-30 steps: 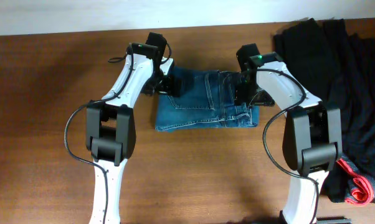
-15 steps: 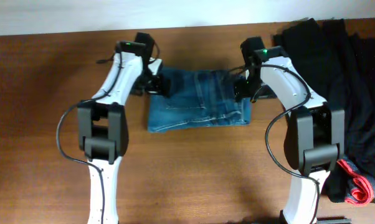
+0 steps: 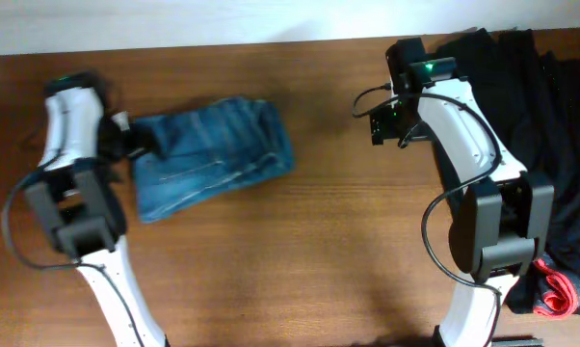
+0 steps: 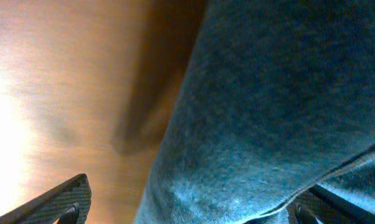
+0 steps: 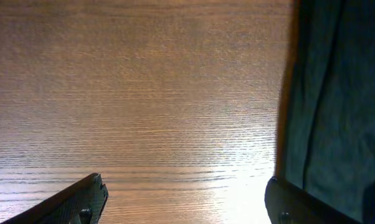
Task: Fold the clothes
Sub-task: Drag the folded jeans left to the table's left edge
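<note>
The clothes, a folded pair of blue jeans [image 3: 213, 154], lie on the wooden table [image 3: 309, 251], left of centre and slightly askew. My left gripper [image 3: 126, 138] is at their left end. In the left wrist view the denim [image 4: 268, 93] fills the space between the wide-apart fingers of the left gripper [image 4: 194, 193]; a hem lies over the right finger, and bare wood shows beside the left one. My right gripper [image 3: 382, 123] is well to the right of the jeans. In its wrist view the right gripper [image 5: 186, 183] stands open over bare wood.
A heap of black garments [image 3: 521, 116] covers the table's right side, close beside the right arm; dark cloth [image 5: 337, 93] shows at the right edge of the right wrist view. A small red-pink item [image 3: 555, 289] lies at the front right.
The jeans have slid left and turned a little, along with the left arm, which swung to the far left. The right gripper has come off the jeans, risen and opened wider.
</note>
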